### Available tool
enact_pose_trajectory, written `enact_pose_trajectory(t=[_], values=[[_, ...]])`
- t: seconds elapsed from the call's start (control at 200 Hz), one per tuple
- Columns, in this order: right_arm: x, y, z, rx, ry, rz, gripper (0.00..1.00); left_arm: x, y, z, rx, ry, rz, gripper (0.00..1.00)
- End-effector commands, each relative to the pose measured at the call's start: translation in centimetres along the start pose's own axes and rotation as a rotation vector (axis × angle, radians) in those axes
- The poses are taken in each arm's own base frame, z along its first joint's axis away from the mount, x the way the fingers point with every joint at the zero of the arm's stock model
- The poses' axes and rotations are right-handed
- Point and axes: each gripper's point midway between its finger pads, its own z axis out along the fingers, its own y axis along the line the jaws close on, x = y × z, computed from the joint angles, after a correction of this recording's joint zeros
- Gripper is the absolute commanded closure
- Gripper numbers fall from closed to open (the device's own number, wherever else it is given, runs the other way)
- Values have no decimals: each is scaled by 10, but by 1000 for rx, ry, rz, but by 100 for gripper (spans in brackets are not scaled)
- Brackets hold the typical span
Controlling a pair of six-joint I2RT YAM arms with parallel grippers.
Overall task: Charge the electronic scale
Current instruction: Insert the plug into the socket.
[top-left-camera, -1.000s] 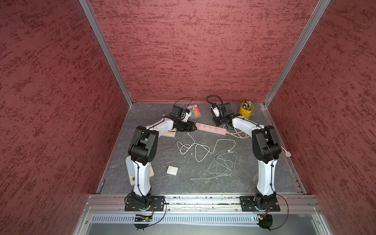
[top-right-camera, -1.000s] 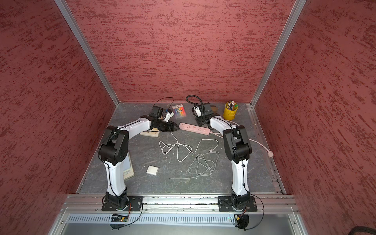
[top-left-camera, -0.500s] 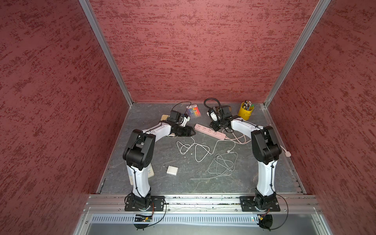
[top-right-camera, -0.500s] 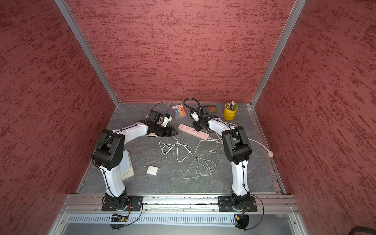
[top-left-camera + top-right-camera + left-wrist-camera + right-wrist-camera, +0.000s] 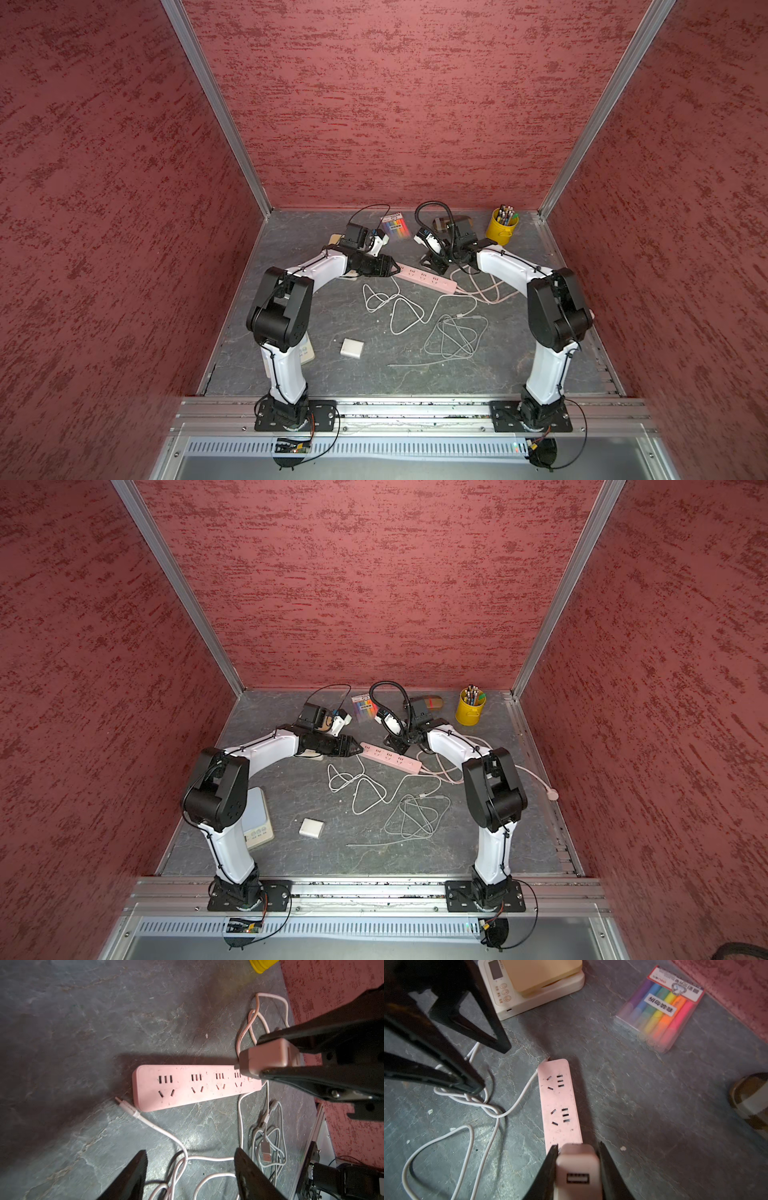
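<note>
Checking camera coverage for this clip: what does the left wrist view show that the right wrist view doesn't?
Only left wrist: the edge of the yellow cup. Only right wrist: the electronic scale, the highlighter pack and the empty USB port on the pink adapter. Both: the pink power strip, white cable, and the right gripper shut on that adapter.

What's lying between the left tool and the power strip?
Only a white cable, its USB plug loose beside the power strip; left wrist view shows it.

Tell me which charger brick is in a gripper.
The pink charger brick, clamped in the right gripper; the white charger brick lies loose, ungripped.
</note>
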Motion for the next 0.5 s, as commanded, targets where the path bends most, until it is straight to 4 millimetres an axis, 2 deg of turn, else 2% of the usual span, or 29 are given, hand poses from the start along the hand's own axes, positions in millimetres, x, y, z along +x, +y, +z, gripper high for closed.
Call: enact_pose_trajectory(t=[0.0, 0.135, 0.296, 0.491], values=[[-6, 16, -5, -71, -51, -155, 100, -7, 13, 5, -49, -11, -92, 36], [-1, 25, -2, -116, -60, -213, 100, -7, 24, 10, -97, -3, -129, 37], [2, 23, 5, -117, -54, -244, 100, -4, 31, 19, -109, 21, -140, 37], [-12, 17, 16, -141, -87, -181, 100, -3, 39, 25, -128, 35, -143, 37]])
